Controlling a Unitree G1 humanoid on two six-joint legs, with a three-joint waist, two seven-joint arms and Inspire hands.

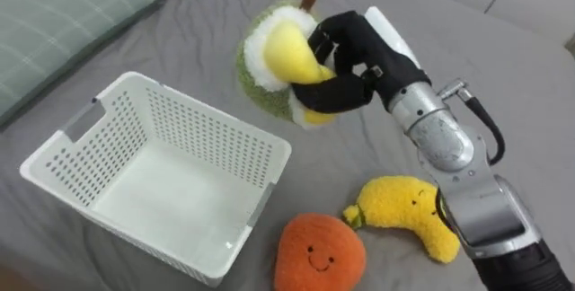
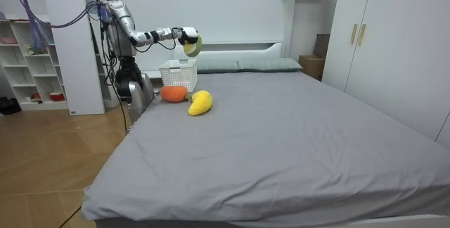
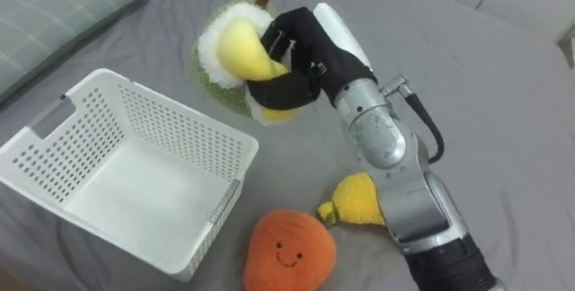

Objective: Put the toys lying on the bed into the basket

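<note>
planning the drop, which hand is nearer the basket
Right. The right hand, fingers curled round the green plush, is raised just beyond the basket's far right edge.

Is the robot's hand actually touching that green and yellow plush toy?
Touching: the left eye view shows the right hand curled round the green and yellow plush toy.

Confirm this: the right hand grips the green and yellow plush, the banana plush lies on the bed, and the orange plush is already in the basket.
Wrong on one point: the orange plush lies on the bed beside the basket, not in it, as the left eye view shows. The rest holds.
</note>
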